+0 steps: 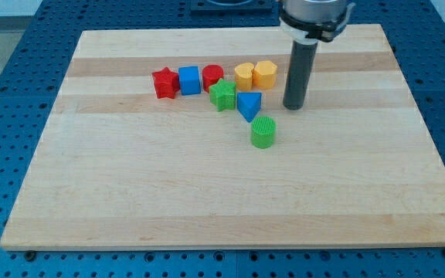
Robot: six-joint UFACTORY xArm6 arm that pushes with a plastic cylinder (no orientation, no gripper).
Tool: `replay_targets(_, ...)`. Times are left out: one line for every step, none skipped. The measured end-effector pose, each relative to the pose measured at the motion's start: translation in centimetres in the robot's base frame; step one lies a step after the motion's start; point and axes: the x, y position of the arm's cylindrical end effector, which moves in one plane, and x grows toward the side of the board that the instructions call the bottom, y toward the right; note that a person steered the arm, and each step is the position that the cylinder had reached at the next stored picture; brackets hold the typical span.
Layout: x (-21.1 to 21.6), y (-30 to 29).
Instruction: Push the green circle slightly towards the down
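The green circle (263,132) is a short green cylinder standing on the wooden board (207,193), a little right of the board's middle. My tip (294,106) is at the end of the dark rod, up and to the right of the green circle, with a small gap between them. A blue triangle (249,104) sits just up-left of the green circle, close to it. A green star (223,95) sits left of the blue triangle.
A row of blocks lies above: a red star (164,83), a blue cube (189,79), a red cylinder (212,77), a yellow block (243,76) and a yellow hexagon (265,73). The board lies on a blue perforated table (22,85).
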Motion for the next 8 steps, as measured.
replay_targets(0.0, -1.6)
replay_targets(0.0, -3.0)
replay_targets(0.0, -3.9)
replay_targets(0.0, -4.9)
replay_targets(0.5, -5.5)
replay_targets(1.6, -6.1)
replay_targets(2.7, -6.5)
replay_targets(3.4, -6.5)
